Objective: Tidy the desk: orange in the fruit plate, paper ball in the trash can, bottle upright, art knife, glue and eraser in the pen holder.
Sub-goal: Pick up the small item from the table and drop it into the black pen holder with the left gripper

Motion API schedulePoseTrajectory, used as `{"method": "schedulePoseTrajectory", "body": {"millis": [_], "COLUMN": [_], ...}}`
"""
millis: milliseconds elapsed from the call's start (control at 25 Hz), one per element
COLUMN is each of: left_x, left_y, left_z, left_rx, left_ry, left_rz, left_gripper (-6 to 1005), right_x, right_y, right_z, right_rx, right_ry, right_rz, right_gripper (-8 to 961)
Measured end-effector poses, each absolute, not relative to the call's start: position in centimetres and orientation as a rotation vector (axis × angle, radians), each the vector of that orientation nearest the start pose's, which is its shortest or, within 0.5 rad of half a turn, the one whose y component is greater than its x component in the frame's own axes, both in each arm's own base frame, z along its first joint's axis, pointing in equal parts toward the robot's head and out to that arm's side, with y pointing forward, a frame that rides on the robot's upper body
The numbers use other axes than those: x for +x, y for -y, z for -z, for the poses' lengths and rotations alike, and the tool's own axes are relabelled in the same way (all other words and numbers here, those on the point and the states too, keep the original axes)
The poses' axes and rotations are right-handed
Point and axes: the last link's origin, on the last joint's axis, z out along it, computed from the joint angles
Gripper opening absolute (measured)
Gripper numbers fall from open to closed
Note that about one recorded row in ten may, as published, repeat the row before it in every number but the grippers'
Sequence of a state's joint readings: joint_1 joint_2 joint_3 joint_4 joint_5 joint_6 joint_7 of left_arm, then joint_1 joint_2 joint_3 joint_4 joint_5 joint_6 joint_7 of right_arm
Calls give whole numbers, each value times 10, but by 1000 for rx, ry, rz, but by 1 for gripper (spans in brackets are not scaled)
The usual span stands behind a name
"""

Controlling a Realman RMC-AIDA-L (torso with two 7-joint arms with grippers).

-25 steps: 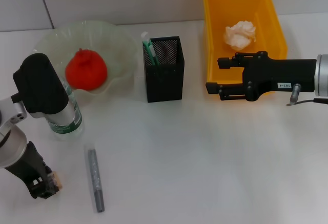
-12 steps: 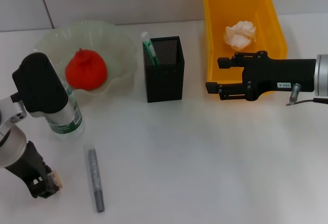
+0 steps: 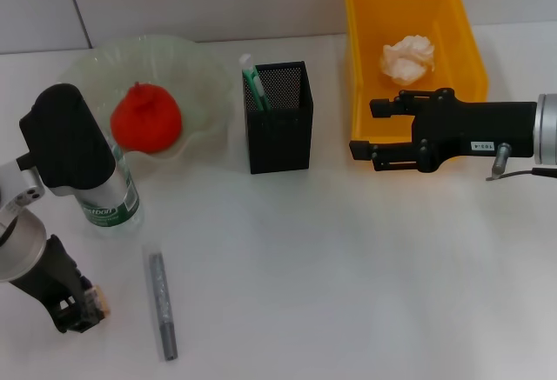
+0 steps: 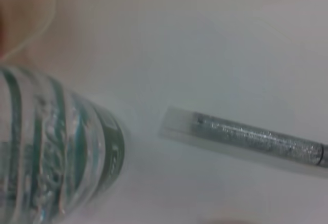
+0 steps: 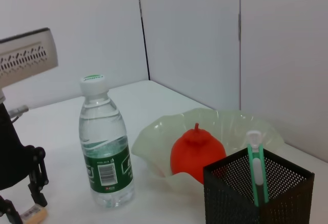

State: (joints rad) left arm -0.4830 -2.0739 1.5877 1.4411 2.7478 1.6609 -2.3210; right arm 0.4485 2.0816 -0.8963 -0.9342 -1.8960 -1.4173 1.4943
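Observation:
My left gripper (image 3: 80, 310) sits low at the table's near left corner, shut on a small beige eraser (image 3: 96, 302) that pokes out of its fingertips; the right wrist view also shows that eraser (image 5: 33, 214). A grey glitter glue stick (image 3: 162, 305) lies flat just right of it. The bottle (image 3: 110, 199) stands upright behind my left wrist. The orange (image 3: 146, 118) rests in the fruit plate (image 3: 204, 76). A green art knife (image 3: 252, 84) stands in the black mesh pen holder (image 3: 278, 123). The paper ball (image 3: 407, 58) lies in the yellow trash can (image 3: 357, 58). My right gripper (image 3: 365, 128) hangs open beside the can's front left corner.
The left wrist view shows the bottle (image 4: 51, 152) and the glue stick (image 4: 246, 137) close by on the white table. A tiled wall closes off the back. Bare tabletop stretches between the pen holder and the front edge.
My left arm has shifted slightly up and back, and the eraser has moved a little with its gripper. The right arm has stayed still.

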Motion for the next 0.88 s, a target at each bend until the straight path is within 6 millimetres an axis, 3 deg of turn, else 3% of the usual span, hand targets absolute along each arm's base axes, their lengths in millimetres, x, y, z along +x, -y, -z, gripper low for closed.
{"method": "schedulePoseTrajectory", "body": {"millis": [400,880], "left_x": [-199,-162], "left_y": [-306,-294], "left_z": [6,-1], "left_rx": [-2757,-2878], "left_ry": [501,420], "left_rz": [-847,-617], "left_gripper": [392,392], "right_x": [246,247], "right_y": [-350,-350], "right_z": [-26,-27], "right_rx": [-2630,-2626], "right_ry": [-482,-485], "right_rz": [-549,-549], "right_gripper": [767,766]}}
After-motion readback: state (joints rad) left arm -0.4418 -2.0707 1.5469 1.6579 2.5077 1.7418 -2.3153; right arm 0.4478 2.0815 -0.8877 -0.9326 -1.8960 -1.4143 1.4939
